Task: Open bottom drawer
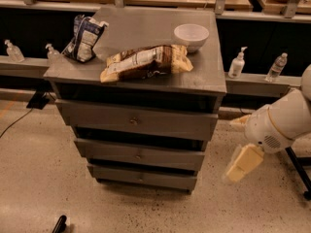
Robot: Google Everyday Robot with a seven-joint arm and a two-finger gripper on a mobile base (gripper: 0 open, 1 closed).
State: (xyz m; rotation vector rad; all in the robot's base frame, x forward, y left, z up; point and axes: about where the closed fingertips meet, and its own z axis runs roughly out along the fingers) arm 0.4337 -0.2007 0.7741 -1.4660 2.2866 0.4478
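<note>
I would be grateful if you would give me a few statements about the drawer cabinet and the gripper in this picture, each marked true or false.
1. The gripper is touching the knob of the bottom drawer. False: it hangs to the right of the cabinet, apart from the drawer.
2. A white bowl stands on the cabinet top. True.
3. The cabinet has four drawer fronts. False: it has three.
4. A snack bag lies on its side near the front of the cabinet top. True.
</note>
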